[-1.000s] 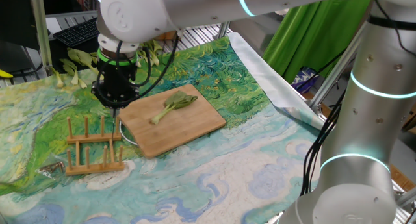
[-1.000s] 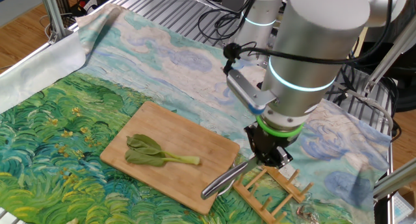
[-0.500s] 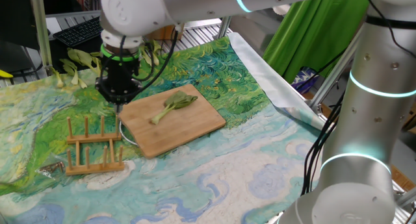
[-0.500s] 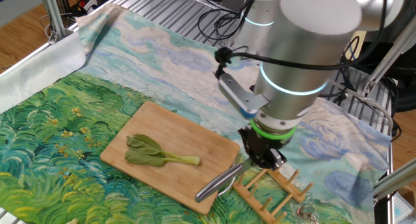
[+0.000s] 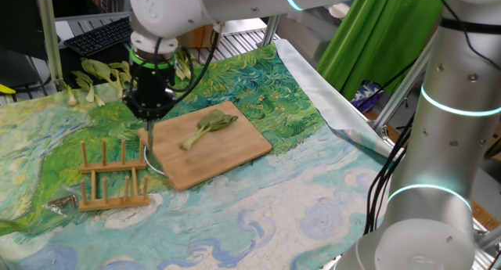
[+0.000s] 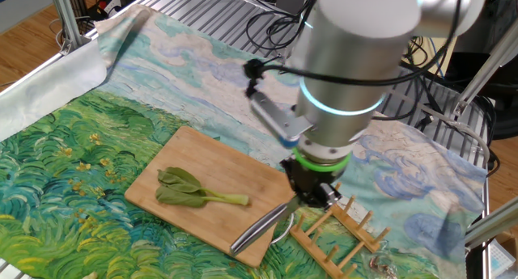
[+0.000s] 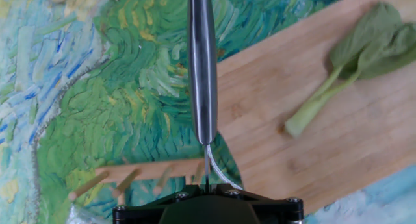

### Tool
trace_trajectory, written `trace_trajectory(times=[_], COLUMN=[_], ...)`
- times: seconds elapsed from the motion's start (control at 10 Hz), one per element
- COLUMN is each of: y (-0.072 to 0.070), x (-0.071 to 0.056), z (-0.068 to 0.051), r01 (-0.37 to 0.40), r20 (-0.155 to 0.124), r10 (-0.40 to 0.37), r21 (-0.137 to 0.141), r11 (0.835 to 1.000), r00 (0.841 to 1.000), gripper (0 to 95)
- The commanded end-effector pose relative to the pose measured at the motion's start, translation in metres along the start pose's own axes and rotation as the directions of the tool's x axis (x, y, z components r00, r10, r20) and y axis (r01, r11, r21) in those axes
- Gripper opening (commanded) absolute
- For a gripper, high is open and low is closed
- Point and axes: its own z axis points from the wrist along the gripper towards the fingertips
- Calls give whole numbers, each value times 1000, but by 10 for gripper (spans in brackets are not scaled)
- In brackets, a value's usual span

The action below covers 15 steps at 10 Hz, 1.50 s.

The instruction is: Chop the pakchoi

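One small pakchoi [image 5: 207, 127] [image 6: 198, 194] [image 7: 351, 68] lies whole on the wooden cutting board [image 5: 235, 153] [image 6: 235, 162] [image 7: 273, 107], pale stalk toward the board's middle. My gripper [image 5: 149, 117] [image 6: 303, 200] [image 7: 207, 184] is shut on a grey metal knife [image 6: 257, 228] [image 7: 202, 74]. It hovers at the board's edge beside the rack. The knife sticks out from the jaws over the board's corner and the cloth, about a hand's length from the pakchoi and not touching it.
A wooden peg rack [image 5: 109, 180] [image 6: 336, 234] [image 7: 130, 175] stands right beside the gripper on the painted cloth. Several other whole pakchoi [image 5: 94, 70] lie at the table's far edge, near a keyboard [image 5: 94, 39]. The arm's thick body [image 6: 356, 77] hangs over the board's end.
The arm has carried the knife away from the rack toward the cutting board. The knife now reaches over the board's corner. The pakchoi has not moved.
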Motion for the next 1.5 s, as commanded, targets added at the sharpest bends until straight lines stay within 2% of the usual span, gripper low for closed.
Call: trace_trajectory(times=[0.1, 0.4, 0.6, 0.8, 1.2, 1.5], y=[-15, -42, -56, -71, -95, -101], x=[-12, -32, -46, -57, -66, -68], z=[1, 12, 21, 30, 44, 49], r01=[38, 95, 145, 187, 256, 293], r20=[1, 11, 19, 25, 53, 59], r10=[-38, -95, -145, -187, -256, -293], r21=[1, -10, 3, -3, -1, 7], r11=[999, 995, 989, 982, 967, 956], r00=[999, 995, 989, 982, 965, 954], gripper=[0, 0, 0, 0, 0, 0])
